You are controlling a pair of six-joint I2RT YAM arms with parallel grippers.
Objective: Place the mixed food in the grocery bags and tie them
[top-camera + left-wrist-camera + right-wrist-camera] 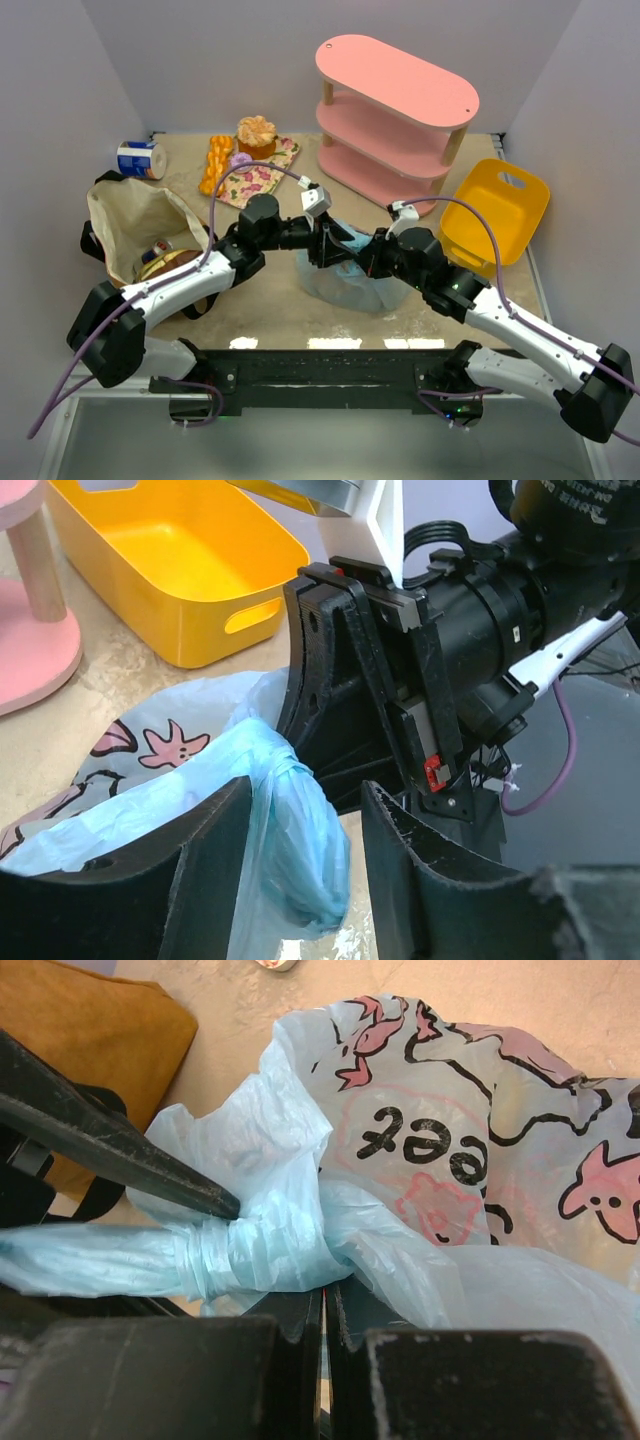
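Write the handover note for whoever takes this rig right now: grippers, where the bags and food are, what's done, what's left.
Left gripper: open, with the twisted handle of the thin translucent light-blue plastic bag with pink cartoon prints lying loose between its fingers.
Right gripper: shut, pinching a fold of that bag beside the knot.
Tan canvas tote with black straps: left side of the table, mouth open, food items visible inside.
Done: the blue bag looks knotted.
Left: check that the knot holds, release it, then tie the tote.
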